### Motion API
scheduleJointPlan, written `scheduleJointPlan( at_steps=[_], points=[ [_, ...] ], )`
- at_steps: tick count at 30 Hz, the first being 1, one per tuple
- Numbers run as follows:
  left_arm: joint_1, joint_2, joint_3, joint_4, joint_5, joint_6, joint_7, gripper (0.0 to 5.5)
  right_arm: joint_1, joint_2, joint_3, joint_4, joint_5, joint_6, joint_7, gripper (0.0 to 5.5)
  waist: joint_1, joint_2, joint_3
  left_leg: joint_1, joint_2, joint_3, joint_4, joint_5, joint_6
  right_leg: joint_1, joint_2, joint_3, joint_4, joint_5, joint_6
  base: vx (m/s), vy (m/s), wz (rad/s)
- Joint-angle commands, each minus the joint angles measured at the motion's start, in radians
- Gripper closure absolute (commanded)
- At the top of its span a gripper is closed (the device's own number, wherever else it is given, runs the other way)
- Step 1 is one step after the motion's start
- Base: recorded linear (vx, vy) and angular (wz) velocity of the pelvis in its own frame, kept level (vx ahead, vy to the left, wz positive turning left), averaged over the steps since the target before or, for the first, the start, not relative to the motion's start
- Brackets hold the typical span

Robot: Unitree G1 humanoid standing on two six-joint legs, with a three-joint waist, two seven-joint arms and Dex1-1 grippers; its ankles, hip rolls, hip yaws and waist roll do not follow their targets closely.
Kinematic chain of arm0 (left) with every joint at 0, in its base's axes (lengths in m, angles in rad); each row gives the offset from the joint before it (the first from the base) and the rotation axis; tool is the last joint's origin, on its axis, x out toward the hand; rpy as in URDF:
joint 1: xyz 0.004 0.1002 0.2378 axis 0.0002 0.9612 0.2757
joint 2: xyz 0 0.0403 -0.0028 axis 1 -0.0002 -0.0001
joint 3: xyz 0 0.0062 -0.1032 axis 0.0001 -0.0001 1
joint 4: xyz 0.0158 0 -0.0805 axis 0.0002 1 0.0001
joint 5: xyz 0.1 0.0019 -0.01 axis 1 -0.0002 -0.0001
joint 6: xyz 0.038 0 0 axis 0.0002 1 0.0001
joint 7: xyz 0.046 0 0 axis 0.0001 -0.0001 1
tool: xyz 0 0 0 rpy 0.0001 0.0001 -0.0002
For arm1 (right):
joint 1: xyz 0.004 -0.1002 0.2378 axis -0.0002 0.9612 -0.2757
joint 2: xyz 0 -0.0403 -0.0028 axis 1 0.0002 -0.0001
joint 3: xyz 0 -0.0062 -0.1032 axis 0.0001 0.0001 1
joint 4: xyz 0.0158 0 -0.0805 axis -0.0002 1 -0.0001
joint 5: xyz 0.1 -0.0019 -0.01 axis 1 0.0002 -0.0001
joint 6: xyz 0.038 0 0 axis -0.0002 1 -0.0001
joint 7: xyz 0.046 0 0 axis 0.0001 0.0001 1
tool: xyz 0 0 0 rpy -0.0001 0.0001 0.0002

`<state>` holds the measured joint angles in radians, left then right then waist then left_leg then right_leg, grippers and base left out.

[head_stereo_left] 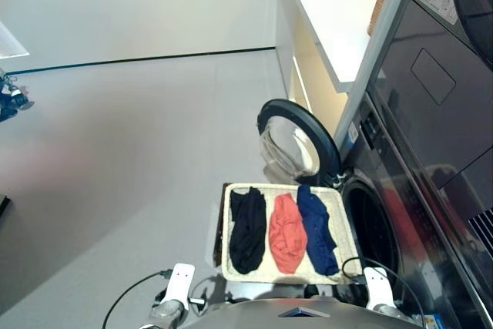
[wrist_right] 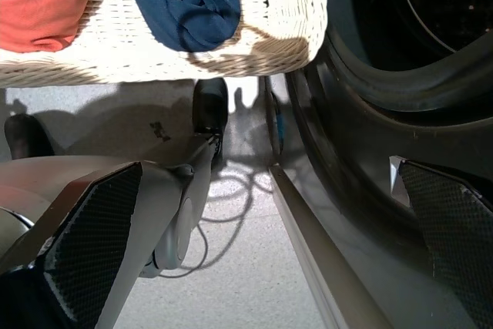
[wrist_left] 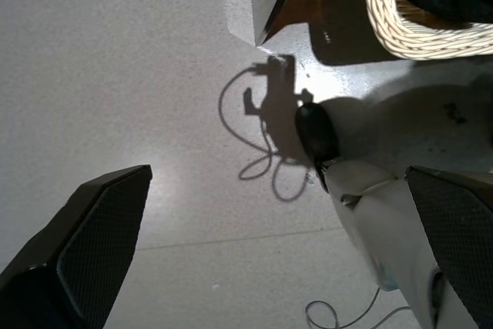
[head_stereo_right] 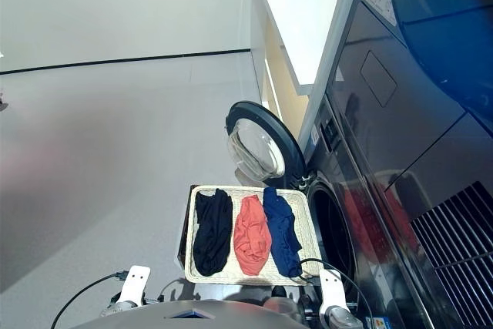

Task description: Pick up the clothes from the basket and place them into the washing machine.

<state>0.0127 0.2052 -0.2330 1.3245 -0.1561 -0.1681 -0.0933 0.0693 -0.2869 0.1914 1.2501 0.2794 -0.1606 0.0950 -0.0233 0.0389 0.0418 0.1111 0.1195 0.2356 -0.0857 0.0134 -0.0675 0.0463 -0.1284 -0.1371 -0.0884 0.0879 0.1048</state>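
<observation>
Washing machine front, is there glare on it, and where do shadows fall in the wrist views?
Left eye view: the washing machine front is glossy and mirrors reddish shapes. Left wrist view: a cable's looping shadow lies on the floor. Right wrist view: shadow falls across the basket rim.

It was a laundry area: a front-loading washing machine (head_stereo_left: 370, 229) stood under a stacked appliance (head_stereo_left: 439, 75), beside a white worktop (head_stereo_left: 331, 13).

Pale grey floor (head_stereo_left: 115, 175), slightly shiny, unevenly lit. Plain off-white wall (head_stereo_left: 131, 5) at far end, thin dark line along its base. White counter (head_stereo_left: 339, 13) far right, warm-lit recess underneath. Dark glossy appliance panel (head_stereo_left: 431, 82) right.
</observation>
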Motion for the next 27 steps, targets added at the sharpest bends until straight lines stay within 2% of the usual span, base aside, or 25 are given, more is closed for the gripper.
scheduleJointPlan(
  at_steps=[1, 11, 20, 23, 27],
  points=[
    [-0.062, 0.018, -0.021, 0.029, -0.018, -0.035, -0.014, 0.0, -0.062, 0.027, -0.005, 0.051, 0.005, -0.031, 0.0, 0.0, 0.002, -0.059, 0.02, 0.022, -0.012, 0.026, -0.002, -0.009, -0.03, 0.056, -0.057, -0.038, 0.001, -0.016, 0.061, 0.0, 0.0, 0.0],
    [-0.057, 0.021, 0.004, 0.043, -0.029, -0.032, 0.009, 0.0, -0.063, 0.029, -0.007, 0.049, 0.007, -0.036, -0.008, 0.0, 0.004, -0.061, 0.022, 0.031, -0.011, 0.029, -0.002, -0.014, -0.031, 0.062, -0.055, -0.035, 0.004, -0.021, 0.059, 0.0, 0.0, 0.0],
    [-0.059, 0.004, 0.033, 0.032, -0.087, -0.043, 0.043, 0.0, -0.061, 0.036, 0.0, 0.057, -0.02, -0.046, -0.049, 0.0, 0.009, -0.062, 0.025, 0.037, -0.01, 0.019, -0.002, -0.015, -0.032, 0.074, -0.052, -0.046, 0.006, -0.031, 0.057, 0.0, 0.0, 0.0],
    [-0.068, -0.008, 0.025, 0.012, -0.11, -0.051, 0.056, 0.0, -0.068, 0.038, 0.011, 0.054, -0.036, -0.046, -0.071, 0.0, 0.011, -0.062, 0.033, 0.035, -0.01, 0.016, -0.002, -0.014, -0.031, 0.074, -0.052, -0.049, 0.008, -0.032, 0.055, 0.0, 0.0, 0.0],
    [-0.086, -0.025, -0.019, -0.101, -0.145, -0.082, 0.08, 0.0, -0.079, 0.037, 0.033, -0.042, -0.02, -0.07, -0.105, 0.0, 0.008, -0.056, 0.057, 0.026, -0.008, 0.014, -0.002, -0.01, -0.028, 0.061, -0.053, -0.043, 0.019, -0.034, 0.056, 0.0, 0.0, 0.0]
  ],
)
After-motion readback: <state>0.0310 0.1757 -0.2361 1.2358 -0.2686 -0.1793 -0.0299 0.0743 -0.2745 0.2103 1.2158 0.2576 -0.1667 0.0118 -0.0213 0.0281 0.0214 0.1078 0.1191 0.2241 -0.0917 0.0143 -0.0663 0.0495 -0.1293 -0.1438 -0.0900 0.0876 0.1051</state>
